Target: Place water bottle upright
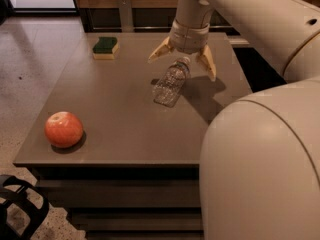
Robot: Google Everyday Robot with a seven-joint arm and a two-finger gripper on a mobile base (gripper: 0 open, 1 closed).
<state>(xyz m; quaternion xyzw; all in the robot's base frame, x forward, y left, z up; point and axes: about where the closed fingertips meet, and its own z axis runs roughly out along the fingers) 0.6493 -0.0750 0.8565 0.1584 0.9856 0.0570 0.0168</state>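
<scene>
The water bottle (171,83) is a small clear ribbed plastic bottle. It lies on its side on the brown table (115,114), with its capped end pointing to the far right, towards the gripper. My gripper (184,64) hangs just above the cap end with its two tan fingers spread wide, one on each side of the bottle's neck. The fingers do not hold the bottle.
A red apple (63,129) sits near the table's front left corner. A green-and-yellow sponge (105,47) lies at the far left. My pale arm and body fill the right side of the view. Floor lies to the left of the table.
</scene>
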